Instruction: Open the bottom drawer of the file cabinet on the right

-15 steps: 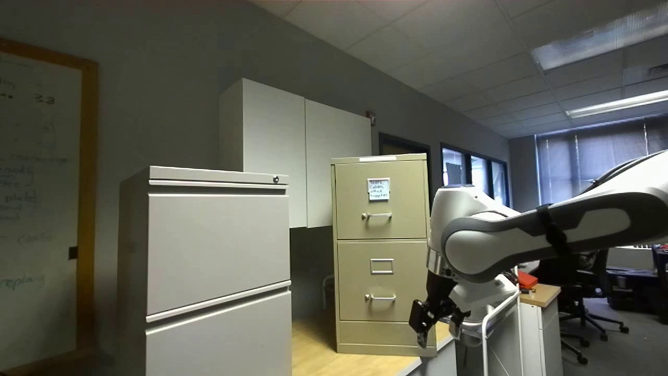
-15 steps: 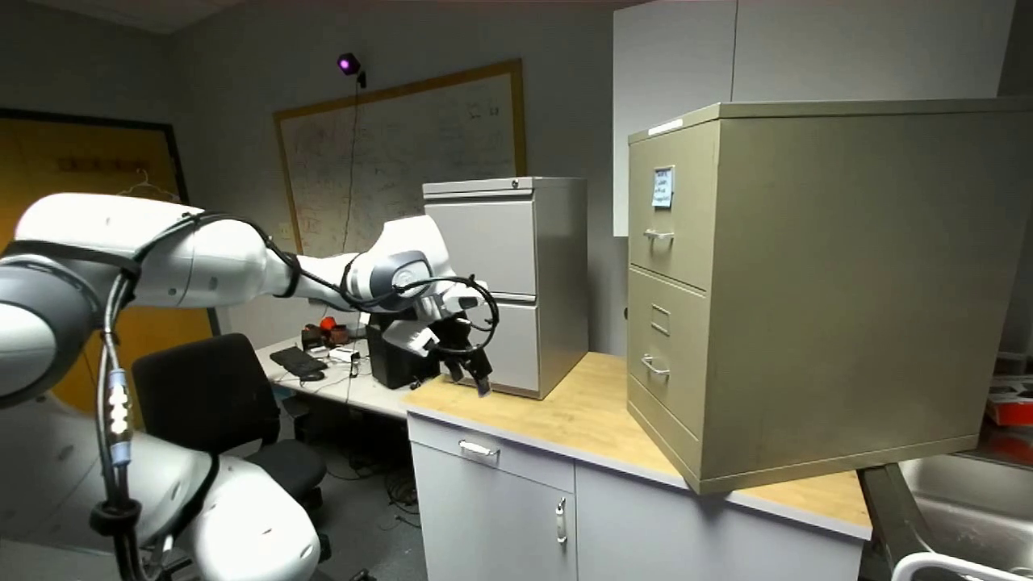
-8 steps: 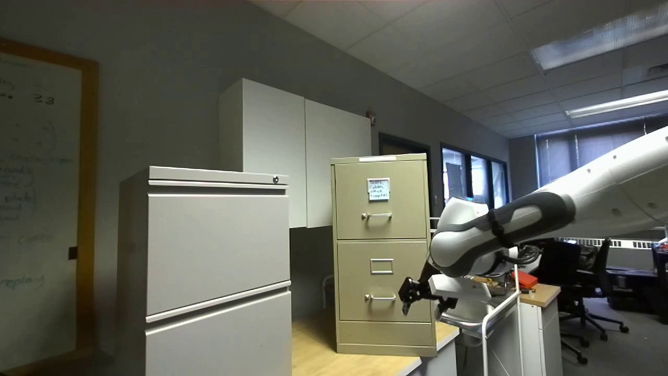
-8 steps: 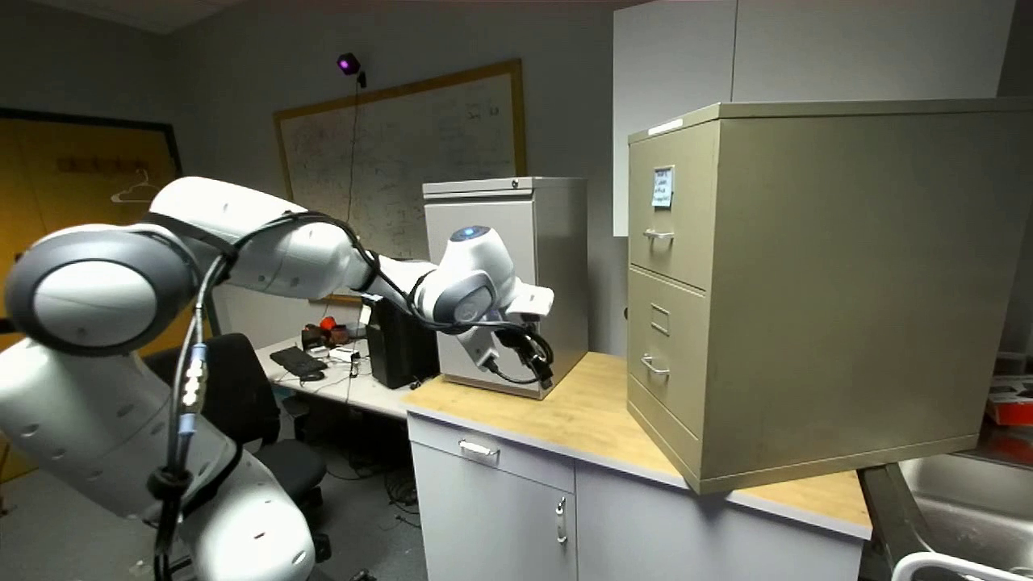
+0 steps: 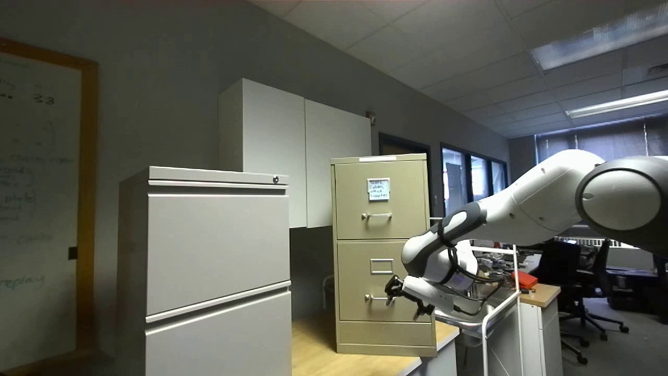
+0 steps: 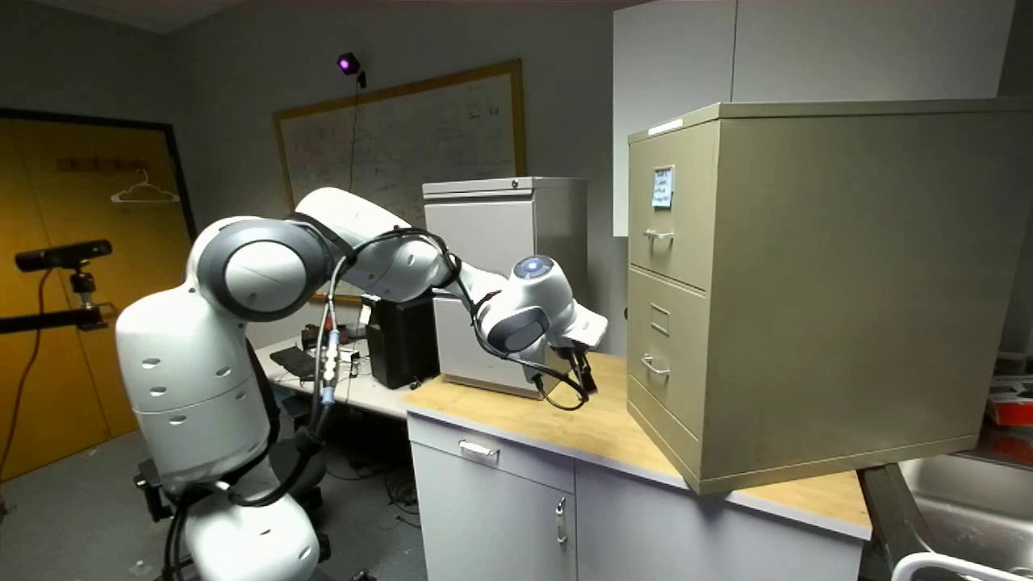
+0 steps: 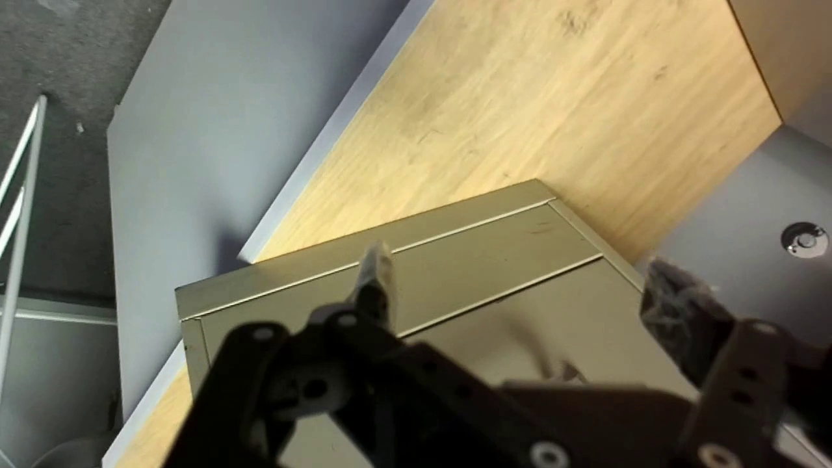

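The end effector (image 7: 526, 279) stands wide, its fingers (image 7: 686, 318) spread with nothing held between them; the step in hand looks to be the approach, since the bottom drawer (image 6: 674, 343) sits flush in its frame; the next move probably calls for lining the fingers up with the silver pull (image 6: 655, 365), getting them around or behind it, then drawing straight back. That pull lies ahead of the end effector, near it but apart; the drawer front spreads around the pull, facing the end effector, which tilts downward before it; the file cabinet (image 6: 855, 290) rises behind that front and higher than the end effector. Below runs the wood-topped desk (image 6: 593, 428), bearing the cabinet; well apart from the end effector, on the same desk, stands a pale grey cabinet (image 5: 209, 266).
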Robot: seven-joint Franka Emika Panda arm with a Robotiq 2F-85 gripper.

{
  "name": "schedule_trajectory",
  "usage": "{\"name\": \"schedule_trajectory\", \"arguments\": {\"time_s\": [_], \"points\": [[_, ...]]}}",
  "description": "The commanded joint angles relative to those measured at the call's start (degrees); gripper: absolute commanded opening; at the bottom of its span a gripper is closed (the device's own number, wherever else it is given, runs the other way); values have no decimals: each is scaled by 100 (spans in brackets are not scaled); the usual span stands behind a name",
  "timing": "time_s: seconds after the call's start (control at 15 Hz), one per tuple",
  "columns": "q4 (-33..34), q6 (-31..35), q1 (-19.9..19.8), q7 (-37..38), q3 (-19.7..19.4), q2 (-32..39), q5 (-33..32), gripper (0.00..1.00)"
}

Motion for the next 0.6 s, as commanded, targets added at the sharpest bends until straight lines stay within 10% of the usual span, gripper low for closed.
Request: {"name": "schedule_trajectory", "arguments": {"time_s": [0.0, 0.53], "points": [[174, -97, -27, -48, -17, 103, 98, 100], [-276, 240, 12, 732, 82, 308, 158, 100]]}}
